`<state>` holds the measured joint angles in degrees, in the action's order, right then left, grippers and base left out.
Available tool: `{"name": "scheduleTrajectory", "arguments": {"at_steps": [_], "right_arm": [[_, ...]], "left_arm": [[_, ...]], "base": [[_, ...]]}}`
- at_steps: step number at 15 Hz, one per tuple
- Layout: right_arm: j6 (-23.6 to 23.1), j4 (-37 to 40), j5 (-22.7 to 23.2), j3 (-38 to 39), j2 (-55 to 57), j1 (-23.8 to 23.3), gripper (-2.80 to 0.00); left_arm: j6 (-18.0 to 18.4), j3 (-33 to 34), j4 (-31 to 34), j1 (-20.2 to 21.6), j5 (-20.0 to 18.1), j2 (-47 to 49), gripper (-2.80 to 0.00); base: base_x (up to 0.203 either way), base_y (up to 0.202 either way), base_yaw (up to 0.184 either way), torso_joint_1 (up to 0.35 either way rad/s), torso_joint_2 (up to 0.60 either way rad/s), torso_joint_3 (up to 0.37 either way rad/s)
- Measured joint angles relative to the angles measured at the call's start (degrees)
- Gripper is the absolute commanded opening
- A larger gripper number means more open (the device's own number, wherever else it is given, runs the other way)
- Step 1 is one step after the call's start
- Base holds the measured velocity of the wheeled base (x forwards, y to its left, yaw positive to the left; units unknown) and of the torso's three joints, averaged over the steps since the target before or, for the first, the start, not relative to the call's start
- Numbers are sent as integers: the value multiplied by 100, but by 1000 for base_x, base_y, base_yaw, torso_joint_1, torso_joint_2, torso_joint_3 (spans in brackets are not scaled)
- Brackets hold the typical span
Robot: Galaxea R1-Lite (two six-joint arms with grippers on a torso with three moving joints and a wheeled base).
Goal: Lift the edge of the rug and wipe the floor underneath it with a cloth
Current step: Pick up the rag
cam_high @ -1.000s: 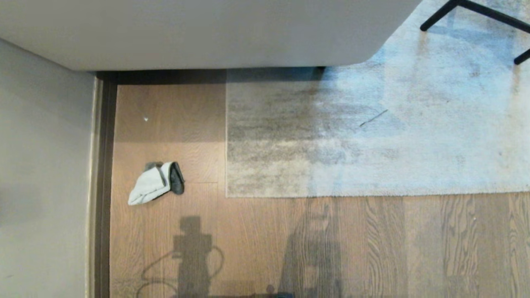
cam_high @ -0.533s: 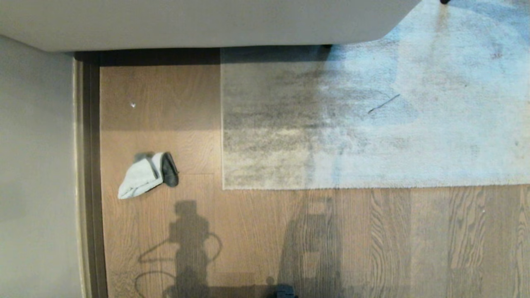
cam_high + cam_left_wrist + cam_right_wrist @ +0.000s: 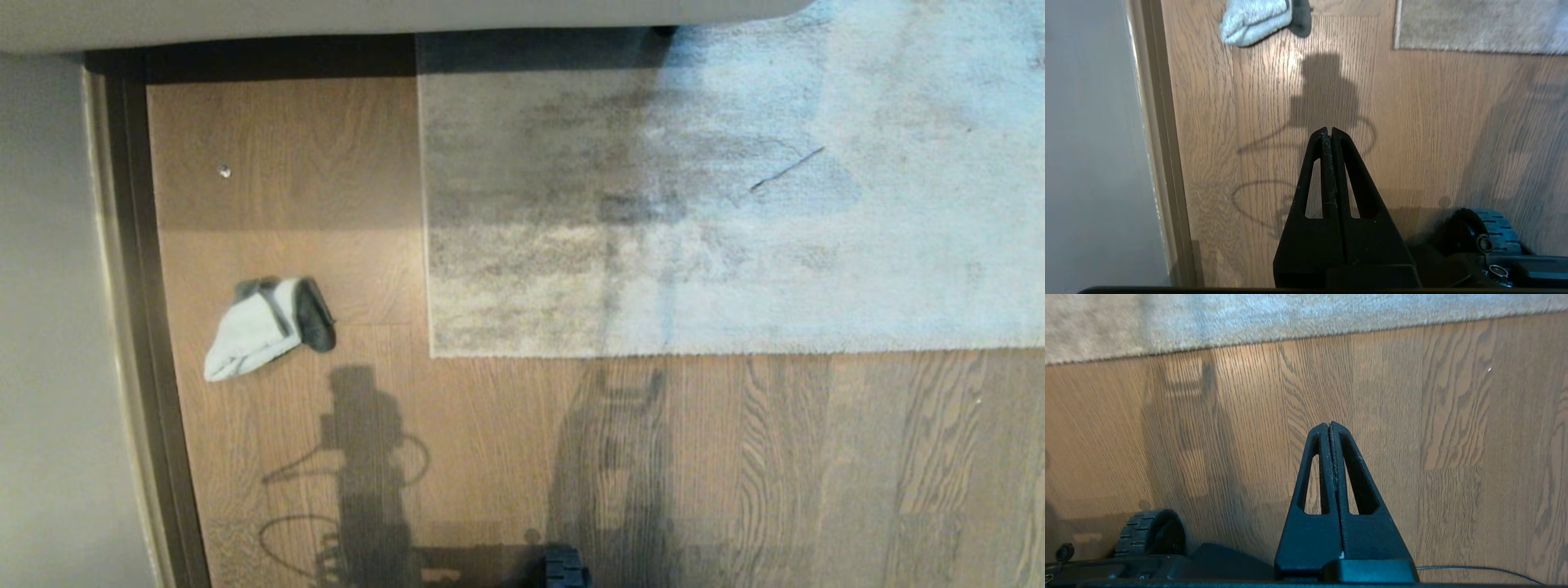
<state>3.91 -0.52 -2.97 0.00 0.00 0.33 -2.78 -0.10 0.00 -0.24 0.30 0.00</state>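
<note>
- No container shows in any view; everything lies straight on the floor [image 3: 506,441], warm brown wood-grain planks with visible seams.
- The cloth [image 3: 265,327] lies crumpled on the planks, off-white face mostly up, with a dark grey fold showing at its end nearer the rug. It sits between the dark baseboard [image 3: 147,343] and the rug, touching neither.
- The rug [image 3: 735,204] lies flat, pale grey-beige with darker mottled streaks. The rug edge [image 3: 653,353] runs straight across the planks and meets the side border at a square corner [image 3: 430,354] near the cloth.
- A pale piece of furniture [image 3: 367,16] overhangs the far end of the rug and floor.
- A small white speck [image 3: 225,171] lies on the planks beyond the cloth.
- The left gripper [image 3: 1329,132] hangs above bare floor, fingers pressed together and holding nothing. In its wrist view the cloth [image 3: 1257,18] lies well ahead of the tips and the rug corner [image 3: 1400,43] off to one side.
- The right gripper [image 3: 1329,426] also hangs above bare planks, fingers pressed together and empty, with the rug edge [image 3: 1306,339] ahead of it and apart from it.
- A black wheel [image 3: 1149,533] of the base shows between the two grippers; shadows of both arms fall across the planks.
</note>
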Motion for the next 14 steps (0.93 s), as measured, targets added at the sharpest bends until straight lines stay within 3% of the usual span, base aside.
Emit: {"name": "scheduleTrajectory", "arguments": {"at_steps": [7,14], "right_arm": [[-1,1,0,0,2,0,-280],[0,1,0,0,2,0,-280]], "left_arm": [[0,0,0,2,3,0,-280],[1,0,0,5,3,0,-280]], "base": [[0,0,0,2,1,-189],[0,0,0,2,1,-23]]}}
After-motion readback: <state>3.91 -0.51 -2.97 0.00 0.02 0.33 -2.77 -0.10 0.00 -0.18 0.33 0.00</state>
